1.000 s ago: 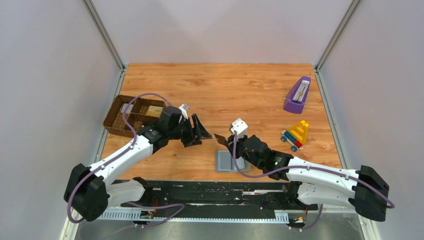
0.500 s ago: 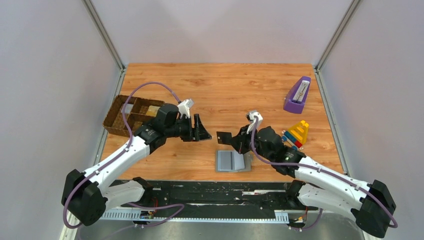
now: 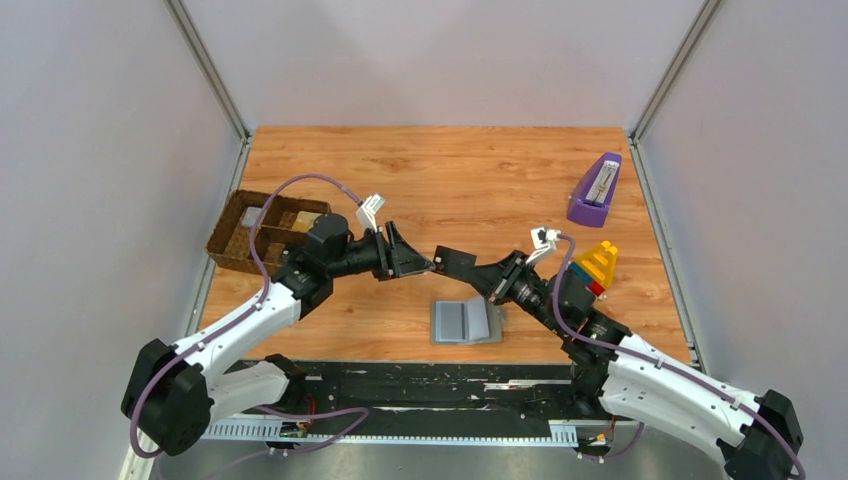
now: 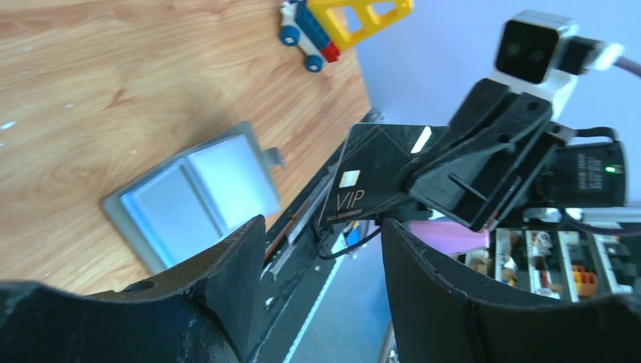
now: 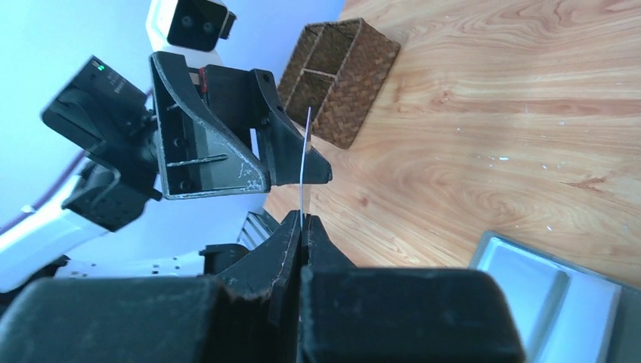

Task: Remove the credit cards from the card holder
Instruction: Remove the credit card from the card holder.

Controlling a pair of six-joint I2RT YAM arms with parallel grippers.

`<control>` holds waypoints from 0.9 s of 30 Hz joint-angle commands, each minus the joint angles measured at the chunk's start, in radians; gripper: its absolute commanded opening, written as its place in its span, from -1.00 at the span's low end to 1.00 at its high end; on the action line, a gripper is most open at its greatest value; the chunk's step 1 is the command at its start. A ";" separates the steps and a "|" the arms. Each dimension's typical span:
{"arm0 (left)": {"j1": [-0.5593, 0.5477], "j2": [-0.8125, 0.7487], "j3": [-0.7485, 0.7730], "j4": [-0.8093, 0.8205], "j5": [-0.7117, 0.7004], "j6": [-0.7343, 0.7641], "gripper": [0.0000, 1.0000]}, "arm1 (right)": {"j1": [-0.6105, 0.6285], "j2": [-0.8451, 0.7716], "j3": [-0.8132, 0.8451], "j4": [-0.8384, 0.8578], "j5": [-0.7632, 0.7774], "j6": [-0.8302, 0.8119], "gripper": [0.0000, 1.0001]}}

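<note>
Your right gripper [image 5: 302, 227], jaws clenched on a thin black plastic card [image 4: 370, 178], presents it mid-frame to the left gripper [image 4: 325, 249], jaws released, evidently for handover.

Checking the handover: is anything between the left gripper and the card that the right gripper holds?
Nothing visible. The card, pinched by the right gripper, is in the air straight ahead of the open left gripper, with only clear space between them.

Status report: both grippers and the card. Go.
Right gripper shut on black VIP card, held in mid-air. Left gripper open, fingers at the card's free end. Card holder open on table. Nothing between arms.
</note>
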 commanded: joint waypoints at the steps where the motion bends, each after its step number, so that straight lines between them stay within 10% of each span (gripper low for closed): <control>1: 0.007 -0.014 -0.050 0.294 0.072 -0.145 0.28 | -0.004 -0.048 -0.036 0.112 0.028 0.087 -1.00; 10: 0.006 0.068 -0.120 0.579 0.142 -0.281 -0.10 | -0.004 -0.058 -0.078 0.167 0.008 0.134 -1.00; 18: 0.011 0.067 -0.123 0.580 0.134 -0.274 -0.88 | -0.004 -0.039 -0.089 0.176 -0.001 0.143 -0.91; 27: 0.157 0.004 -0.090 0.381 0.165 -0.151 -1.00 | -0.004 -0.086 -0.100 0.107 0.010 0.099 -0.12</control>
